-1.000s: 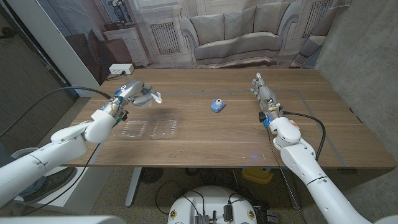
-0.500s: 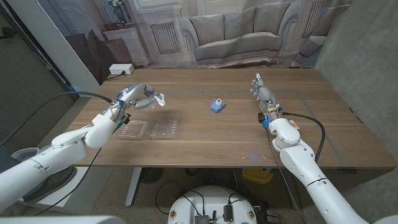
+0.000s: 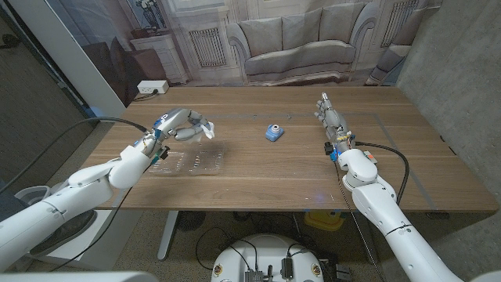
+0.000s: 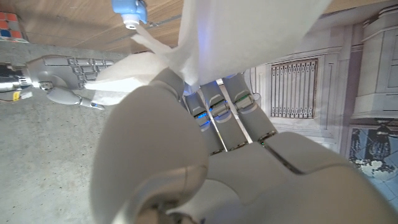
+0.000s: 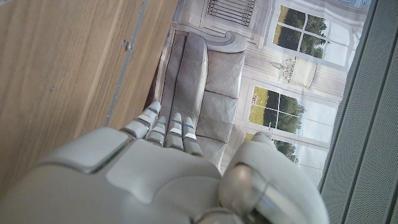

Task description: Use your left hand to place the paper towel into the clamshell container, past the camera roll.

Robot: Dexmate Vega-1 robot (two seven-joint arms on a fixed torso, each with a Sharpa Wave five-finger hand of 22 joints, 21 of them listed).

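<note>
Left hand [image 3: 177, 125] grips paper towel [image 3: 206, 128] aloft, clamshell container [image 3: 188, 161] open just below for the drop. Right hand [image 3: 329, 113], fingers straight and empty, waits above table [image 3: 282, 168].

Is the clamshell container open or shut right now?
Open: the clamshell container lies spread flat, both clear halves side by side on the table.

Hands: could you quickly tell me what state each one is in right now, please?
Left hand: holding the paper towel, lifted above the table.
Right hand: holds nothing, fingers straight and together; open.
</note>
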